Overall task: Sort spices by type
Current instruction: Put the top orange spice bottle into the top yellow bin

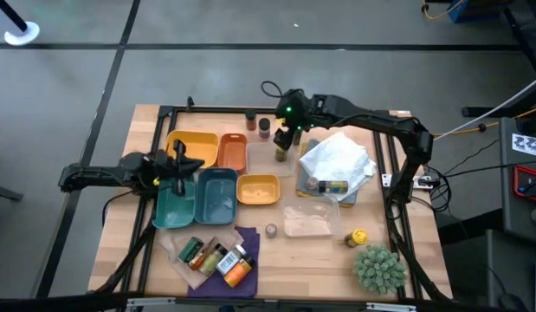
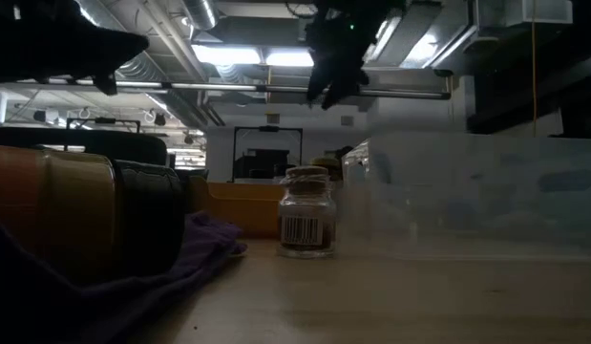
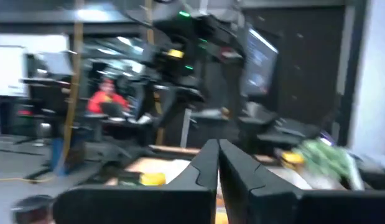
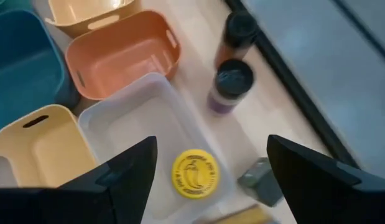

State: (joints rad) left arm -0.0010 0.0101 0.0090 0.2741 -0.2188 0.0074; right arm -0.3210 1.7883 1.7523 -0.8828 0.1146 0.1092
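Observation:
My right gripper [image 1: 286,132] [image 4: 212,143] hangs open above a clear tray [image 4: 133,121] at the far side. A yellow-capped spice jar [image 4: 195,173] [image 1: 281,152] stands in that tray below its spread fingers, untouched. Two dark-capped bottles [image 4: 232,79] [image 1: 264,128] stand on the table just beyond the tray. More spices lie on a purple cloth [image 1: 217,256], on a white bag [image 1: 325,185], and singly on the table [image 1: 271,230] [image 1: 358,237]. My left gripper [image 1: 184,165] [image 3: 217,155] is moving, shut, over the yellow and teal trays.
Yellow [image 1: 192,147], orange [image 1: 234,152], teal [image 1: 217,196] and small yellow [image 1: 257,190] trays sit left of centre. A second clear tray [image 1: 311,217] lies near the middle. A spiky green plant [image 1: 378,267] stands at the near right corner. A black frame runs round the table.

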